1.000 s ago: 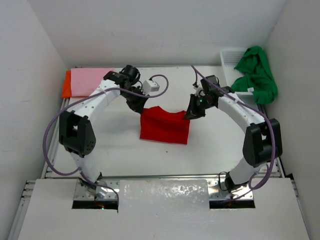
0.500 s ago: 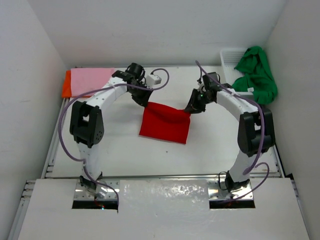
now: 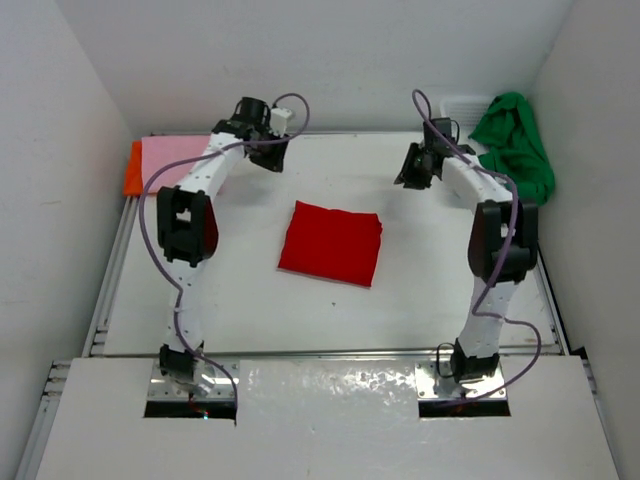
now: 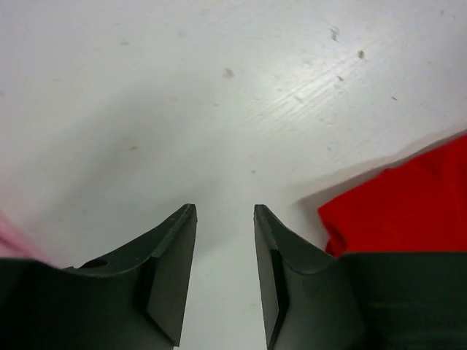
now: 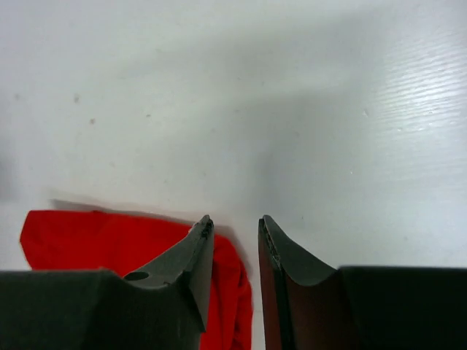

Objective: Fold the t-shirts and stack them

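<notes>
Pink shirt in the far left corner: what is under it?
An orange shirt lies under the pink shirt; only a strip shows along its left edge. The rest of the orange, and anything else beneath, is covered by the pink cloth.

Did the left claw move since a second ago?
Yes. The left gripper has drawn back from the red shirt corner toward the far edge of the table. Its jaws are parted, holding nothing.
</notes>
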